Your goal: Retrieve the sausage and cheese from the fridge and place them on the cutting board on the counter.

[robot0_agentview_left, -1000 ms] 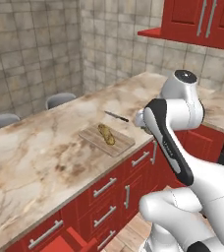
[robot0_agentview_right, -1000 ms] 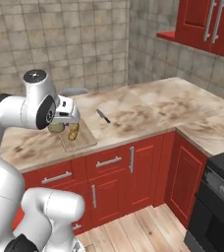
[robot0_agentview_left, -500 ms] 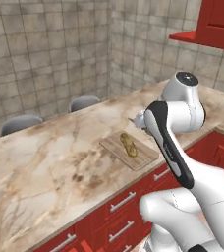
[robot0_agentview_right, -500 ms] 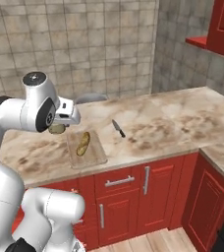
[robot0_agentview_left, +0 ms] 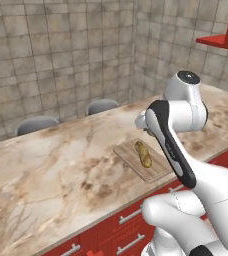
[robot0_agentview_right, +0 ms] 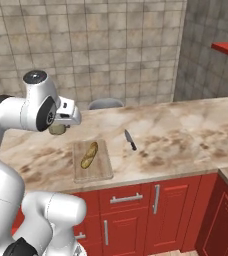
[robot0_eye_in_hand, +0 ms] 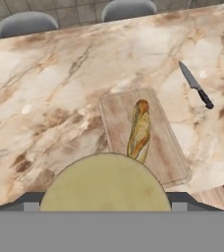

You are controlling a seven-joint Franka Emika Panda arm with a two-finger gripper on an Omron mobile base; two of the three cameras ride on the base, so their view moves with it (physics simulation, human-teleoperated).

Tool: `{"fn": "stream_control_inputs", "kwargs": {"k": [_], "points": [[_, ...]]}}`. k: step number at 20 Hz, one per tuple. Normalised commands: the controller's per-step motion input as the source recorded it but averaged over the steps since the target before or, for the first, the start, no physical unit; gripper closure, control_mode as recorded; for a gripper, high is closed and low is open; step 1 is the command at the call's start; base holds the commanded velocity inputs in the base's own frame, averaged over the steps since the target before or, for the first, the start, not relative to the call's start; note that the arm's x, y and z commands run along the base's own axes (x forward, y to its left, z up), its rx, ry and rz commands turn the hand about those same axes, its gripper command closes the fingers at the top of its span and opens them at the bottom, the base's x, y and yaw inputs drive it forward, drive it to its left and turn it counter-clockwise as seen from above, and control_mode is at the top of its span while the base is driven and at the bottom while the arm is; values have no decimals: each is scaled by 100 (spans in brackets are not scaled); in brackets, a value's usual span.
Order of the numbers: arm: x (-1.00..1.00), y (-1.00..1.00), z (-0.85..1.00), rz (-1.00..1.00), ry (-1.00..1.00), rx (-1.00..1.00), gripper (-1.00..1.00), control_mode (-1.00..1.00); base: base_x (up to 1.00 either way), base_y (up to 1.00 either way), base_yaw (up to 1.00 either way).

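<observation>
Left base view: cutting board point(robot0_agentview_left: 142, 160) lying flat on the marbled table point(robot0_agentview_left: 51, 165), near the front edge, sausage resting lengthwise on it. White arm bent over the right end of the board, hiding the tool. Two grey chair backs point(robot0_agentview_left: 102, 106) poking up behind the far edge. Tiled wall behind, no writing to read.

Right base view: tool point(robot0_agentview_right: 61, 127) hanging above the table just behind the board's far left corner, an olive-yellow lump tucked under it, looks like the cheese point(robot0_agentview_right: 57, 129). Board point(robot0_agentview_right: 103, 167) with the sausage point(robot0_agentview_right: 89, 155) on its left half, right half bare, probably the spot to aim for. Knife point(robot0_agentview_right: 130, 140) lying on the table beside the board, apart from it.

Hand view: cheese point(robot0_eye_in_hand: 104, 184) big and round at the bottom, sitting between the spread-wide fingers, so held across its full width, up in the air above the board's near end. Sausage point(robot0_eye_in_hand: 139, 129) straight ahead on the board point(robot0_eye_in_hand: 165, 147), knife point(robot0_eye_in_hand: 195, 84) off to the side. No labels or brands anywhere. Fridge nowhere in sight here.
</observation>
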Motion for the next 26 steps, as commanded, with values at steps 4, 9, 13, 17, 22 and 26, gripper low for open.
{"fn": "stream_control_inputs", "kwargs": {"k": [4, 9, 13, 17, 22, 26], "points": [[0, 0, 0, 0, 0, 0, 100, 100, 14, -1, 8], [0, 0, 0, 0, 0, 0, 100, 100, 2, 0, 1], [0, 0, 0, 0, 0, 0, 100, 100, 0, 0, 0], [0, 0, 0, 0, 0, 0, 100, 100, 0, 0, 0], [0, 0, 0, 0, 0, 0, 100, 100, 0, 0, 0], [0, 0, 0, 0, 0, 0, 100, -100, 0, 0, 0]]}}
